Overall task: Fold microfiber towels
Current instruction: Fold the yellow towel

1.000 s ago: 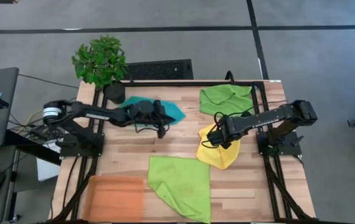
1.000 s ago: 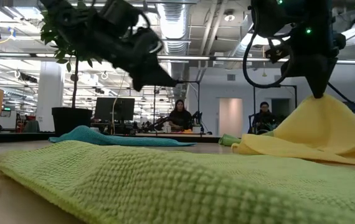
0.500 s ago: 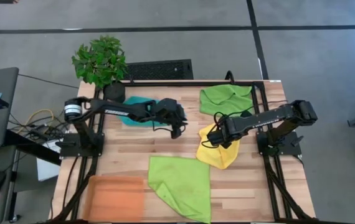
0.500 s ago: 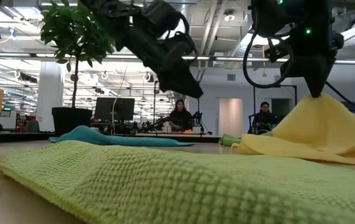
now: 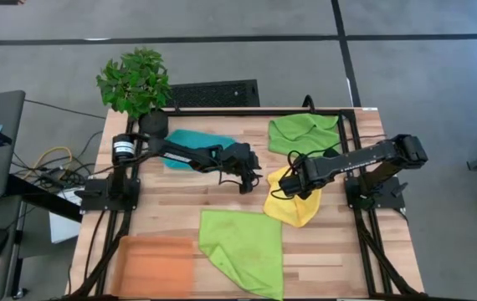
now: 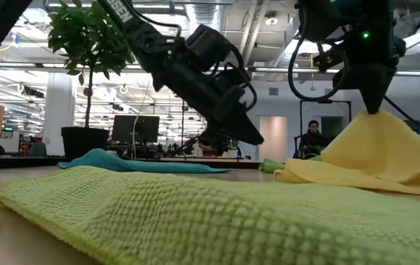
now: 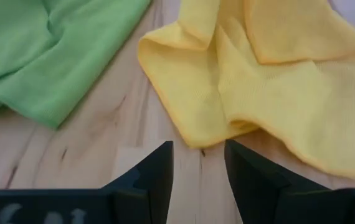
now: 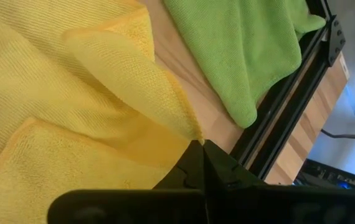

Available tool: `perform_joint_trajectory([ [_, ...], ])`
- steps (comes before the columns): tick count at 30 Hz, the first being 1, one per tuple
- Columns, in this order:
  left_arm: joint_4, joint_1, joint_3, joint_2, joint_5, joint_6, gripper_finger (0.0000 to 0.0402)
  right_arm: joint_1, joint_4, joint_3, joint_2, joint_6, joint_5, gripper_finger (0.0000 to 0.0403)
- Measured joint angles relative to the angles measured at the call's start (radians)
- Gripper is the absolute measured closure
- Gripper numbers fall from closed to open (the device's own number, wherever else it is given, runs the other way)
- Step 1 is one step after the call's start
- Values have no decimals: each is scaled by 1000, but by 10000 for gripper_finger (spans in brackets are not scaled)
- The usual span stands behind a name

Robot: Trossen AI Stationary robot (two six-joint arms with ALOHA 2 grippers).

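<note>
Yellow towel [image 5: 293, 203] at table's 3 o'clock, rumpled. R gripper [image 5: 293, 183] pinched tight on its raised edge, holding peak up. L gripper [image 7: 199, 163] fingers apart, just short of near corner, empty. Advice: L pinch single layer only, then both pull taut w/o dragging.

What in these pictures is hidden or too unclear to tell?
- Teal towel: high view, the left arm covers part of it.
- Front green towel: high view, its lower corner is cut off by the picture's edge.
- Yellow towel: high view, the right gripper covers the pinched part.
- Left gripper: high view, too small to show its finger gap; the wrist view shows the fingers apart.
</note>
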Motion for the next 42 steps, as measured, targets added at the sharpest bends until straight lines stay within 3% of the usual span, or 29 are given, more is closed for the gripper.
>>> perform_joint_trajectory([
  [9, 53, -13, 76, 123, 21, -80, 264, 0, 1, 0, 0, 2, 0, 396],
  [17, -14, -12, 157, 188, 15, -55, 264, 0, 4, 0, 0, 2, -1, 396],
  [25, -47, -13, 170, 191, -87, -52, 264, 0, 5, 0, 1, 2, -7, 396],
  [42, -52, -12, 170, 206, -15, -109, 264, 0, 3, 0, 1, 2, -9, 396],
])
